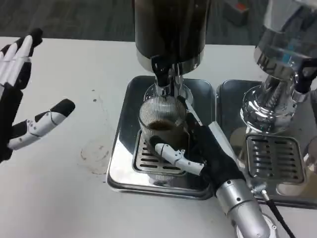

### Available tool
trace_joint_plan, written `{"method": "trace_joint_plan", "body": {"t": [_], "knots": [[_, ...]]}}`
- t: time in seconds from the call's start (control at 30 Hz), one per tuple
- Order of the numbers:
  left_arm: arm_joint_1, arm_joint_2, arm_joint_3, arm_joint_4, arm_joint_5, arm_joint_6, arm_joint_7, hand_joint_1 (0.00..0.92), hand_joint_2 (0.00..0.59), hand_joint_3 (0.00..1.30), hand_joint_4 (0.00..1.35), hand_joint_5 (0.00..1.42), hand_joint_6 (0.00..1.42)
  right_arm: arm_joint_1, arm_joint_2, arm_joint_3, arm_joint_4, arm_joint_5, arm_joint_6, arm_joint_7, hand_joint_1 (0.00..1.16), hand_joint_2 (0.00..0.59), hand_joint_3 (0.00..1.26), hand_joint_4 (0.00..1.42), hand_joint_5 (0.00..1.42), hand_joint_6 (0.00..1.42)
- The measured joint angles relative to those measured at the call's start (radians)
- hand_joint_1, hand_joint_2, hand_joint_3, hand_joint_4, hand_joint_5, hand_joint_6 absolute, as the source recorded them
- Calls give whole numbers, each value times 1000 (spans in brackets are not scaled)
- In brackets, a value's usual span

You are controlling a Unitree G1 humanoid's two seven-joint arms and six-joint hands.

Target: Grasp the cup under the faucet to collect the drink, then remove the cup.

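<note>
Fingers (171,153) around ribbed cup (162,124)

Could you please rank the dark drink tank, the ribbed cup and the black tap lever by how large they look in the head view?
1. Dark drink tank, largest, though the frame crops its top.
2. Ribbed cup, between the right hand's open fingers.
3. Black tap lever, clearly smallest.
</note>
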Motion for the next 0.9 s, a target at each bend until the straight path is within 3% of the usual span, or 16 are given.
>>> {"method": "trace_joint_plan", "body": {"t": [0.3, 0.9], "knots": [[50, 8, -10, 82, -1, 38, 7, 0, 168, 0, 0, 0, 0, -28, 9, 1, 57, -9, -34, -12, 769, 239, 0, 0, 0, 0], [106, 6, -106, 139, -2, 64, -15, 0, 168, 0, 0, 0, 0, -38, 57, -6, 89, -44, -29, -116, 845, 198, 0, 0, 0, 81]]}}
